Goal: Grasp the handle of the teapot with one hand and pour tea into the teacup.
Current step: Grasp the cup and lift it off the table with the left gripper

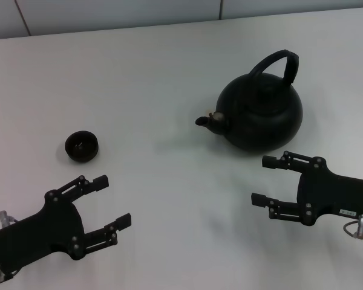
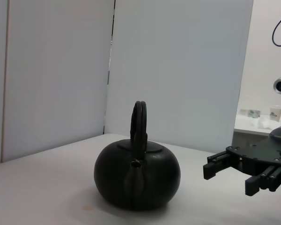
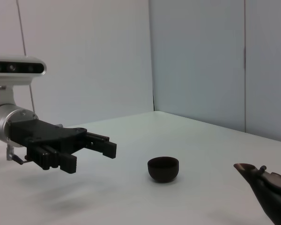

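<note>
The head view looks forward and down from above onto the white bench (image 1: 169, 199), taking in the teapot (image 1: 263, 115), the teacup (image 1: 81, 146) and both claws at its near edge. The left wrist view sits low, near bench height, looking sideways across at the teapot (image 2: 136, 180) and the right claw (image 2: 225, 176) beyond. The right wrist view, equally low, faces the opposite way toward the teacup (image 3: 163, 168) and the left claw (image 3: 91, 152), sharing only the teapot's spout (image 3: 264, 185).
</note>
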`<move>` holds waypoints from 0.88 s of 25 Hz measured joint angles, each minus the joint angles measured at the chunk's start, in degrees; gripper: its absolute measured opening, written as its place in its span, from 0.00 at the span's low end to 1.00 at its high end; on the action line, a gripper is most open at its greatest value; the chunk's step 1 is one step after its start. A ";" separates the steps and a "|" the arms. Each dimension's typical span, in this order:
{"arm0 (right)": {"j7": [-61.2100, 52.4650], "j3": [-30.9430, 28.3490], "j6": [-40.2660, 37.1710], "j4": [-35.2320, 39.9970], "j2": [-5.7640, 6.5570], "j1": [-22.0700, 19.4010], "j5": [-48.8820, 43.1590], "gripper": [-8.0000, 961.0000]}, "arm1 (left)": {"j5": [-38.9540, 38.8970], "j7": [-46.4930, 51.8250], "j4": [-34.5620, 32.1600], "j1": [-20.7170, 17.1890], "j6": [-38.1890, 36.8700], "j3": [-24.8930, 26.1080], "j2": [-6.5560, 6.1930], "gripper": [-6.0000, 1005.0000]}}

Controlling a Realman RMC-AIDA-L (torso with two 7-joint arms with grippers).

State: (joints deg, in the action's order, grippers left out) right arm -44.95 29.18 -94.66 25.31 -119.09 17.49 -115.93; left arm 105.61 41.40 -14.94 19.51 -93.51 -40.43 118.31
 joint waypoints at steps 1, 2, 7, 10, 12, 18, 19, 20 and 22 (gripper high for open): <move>0.00 0.00 0.00 0.00 0.00 0.00 0.00 0.79 | 0.00 0.00 0.00 0.00 0.00 0.00 0.00 0.83; 0.01 0.00 0.01 0.00 0.00 0.00 0.00 0.79 | -0.14 0.00 0.00 -0.01 -0.04 0.06 0.04 0.83; 0.02 -0.37 -0.04 0.00 0.00 0.00 0.00 0.79 | -0.63 0.00 0.00 -0.22 -0.76 0.66 0.07 0.83; 0.03 -0.48 -0.07 0.00 0.00 0.00 0.00 0.79 | -1.78 -0.13 0.00 -0.37 -0.89 0.78 0.14 0.83; 0.03 -0.54 -0.07 0.00 0.00 0.00 0.00 0.79 | -3.78 -0.52 0.03 -0.53 0.25 1.31 0.19 0.83; 0.04 -0.54 -0.17 -0.09 0.00 0.27 0.02 0.79 | -10.75 -1.14 0.72 -0.33 7.41 6.91 0.31 0.83; 0.04 -0.53 -0.23 -0.09 0.00 0.33 0.03 0.79 | -10.75 -1.14 0.72 -0.33 7.41 6.91 0.31 0.83; 0.04 -0.53 -0.25 -0.09 0.00 0.38 0.05 0.79 | -11.86 -2.60 1.10 -0.20 8.46 7.93 0.28 0.83; 0.04 -0.53 -0.28 -0.09 0.00 0.41 0.12 0.79 | -12.11 -3.50 1.39 -0.18 8.54 8.02 0.28 0.83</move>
State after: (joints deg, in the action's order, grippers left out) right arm -44.91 28.65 -94.95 25.22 -119.09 17.90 -115.81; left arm 93.50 37.89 -13.55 19.33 -84.97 -32.41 118.60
